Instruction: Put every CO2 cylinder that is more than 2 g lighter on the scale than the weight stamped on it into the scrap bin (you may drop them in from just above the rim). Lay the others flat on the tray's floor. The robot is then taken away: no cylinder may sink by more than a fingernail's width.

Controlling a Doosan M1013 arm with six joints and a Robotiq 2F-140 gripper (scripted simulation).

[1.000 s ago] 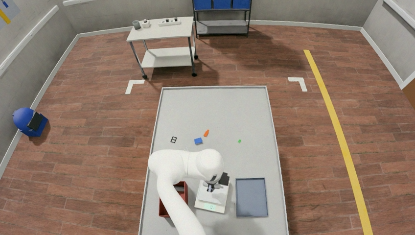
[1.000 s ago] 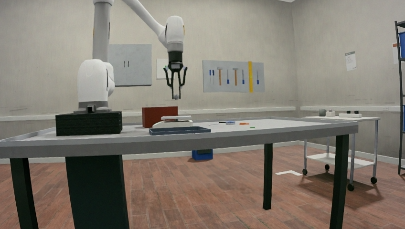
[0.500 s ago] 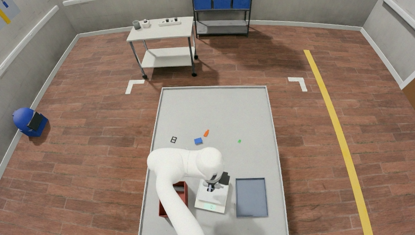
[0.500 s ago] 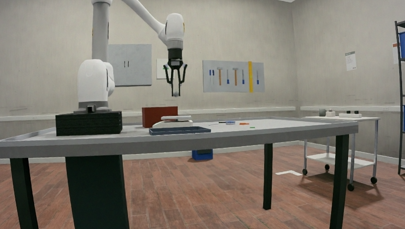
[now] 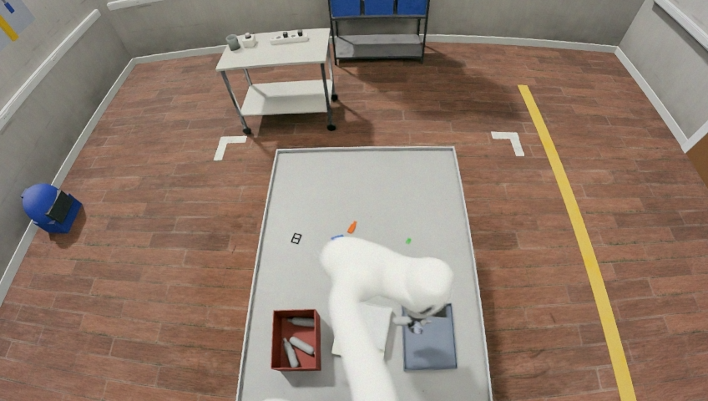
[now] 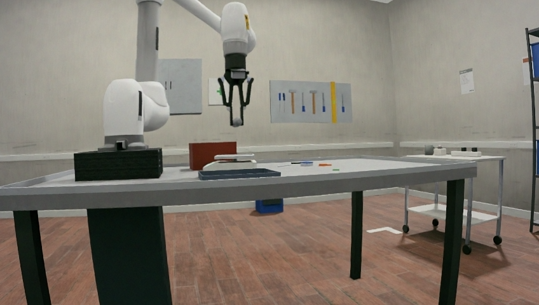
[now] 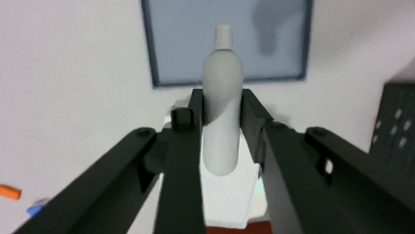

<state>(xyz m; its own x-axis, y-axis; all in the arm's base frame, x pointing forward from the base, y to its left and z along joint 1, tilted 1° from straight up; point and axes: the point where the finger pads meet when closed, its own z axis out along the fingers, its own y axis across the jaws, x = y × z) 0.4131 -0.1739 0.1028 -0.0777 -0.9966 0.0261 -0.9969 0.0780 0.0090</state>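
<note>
My gripper is shut on a grey CO2 cylinder and holds it level, high above the table. In the side view the gripper hangs well above the scale with the cylinder end between its fingertips. The blue tray lies below and ahead of the cylinder's neck; it also shows in the overhead view, with the cylinder over its left edge. The red scrap bin holds three cylinders. The arm hides most of the scale in the overhead view.
A black block carries the arm's base at the table's near end. Small orange, blue and green items and a black frame mark lie mid-table. A white cart stands beyond the table.
</note>
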